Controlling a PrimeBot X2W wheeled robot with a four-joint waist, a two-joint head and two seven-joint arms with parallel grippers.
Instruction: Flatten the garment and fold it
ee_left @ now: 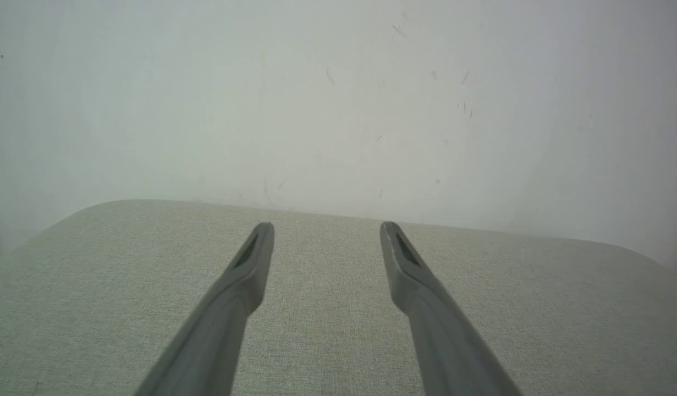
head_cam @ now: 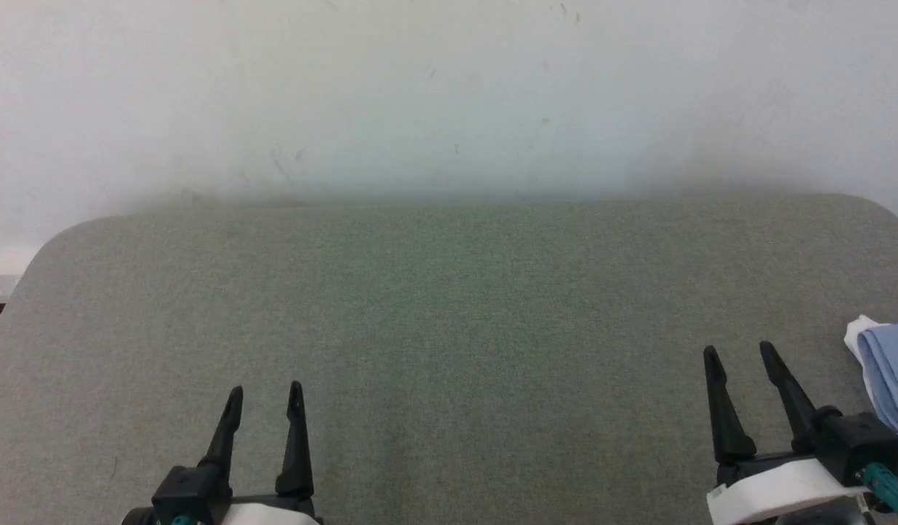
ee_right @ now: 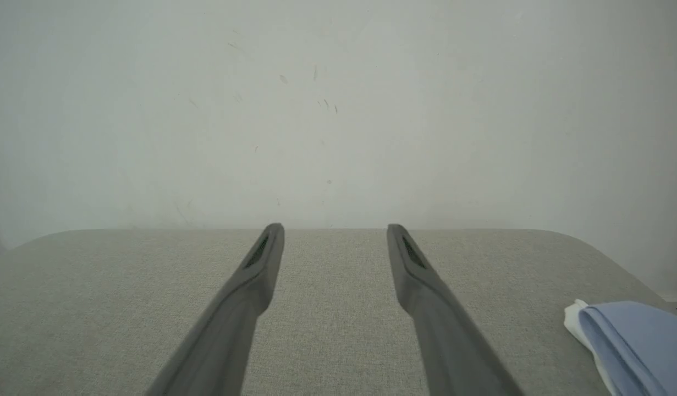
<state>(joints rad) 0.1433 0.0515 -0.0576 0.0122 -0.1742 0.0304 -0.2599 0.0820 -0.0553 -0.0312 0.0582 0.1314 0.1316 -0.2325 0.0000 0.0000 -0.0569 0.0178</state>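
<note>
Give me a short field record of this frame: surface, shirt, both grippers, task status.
surface: grey cloth-covered table, white wall behind
shirt: light blue with white edge, at table's right edge, partly out of view
left gripper: open, empty, over bare table
right gripper: open, empty, fingers clear of shirt
status: shirt not in hand

Work surface (head_cam: pixel 449 306): covered in grey-green woven fabric, flat, rounded at both far corners, butted against the wall (head_cam: pixel 449 95). Wall: plain white, matt, marked with faint scuffs (head_cam: pixel 284 162) and small dark specks above the far edge. Lighting: soft and even, with a blurred shadow band along the join of wall and surface.
</note>
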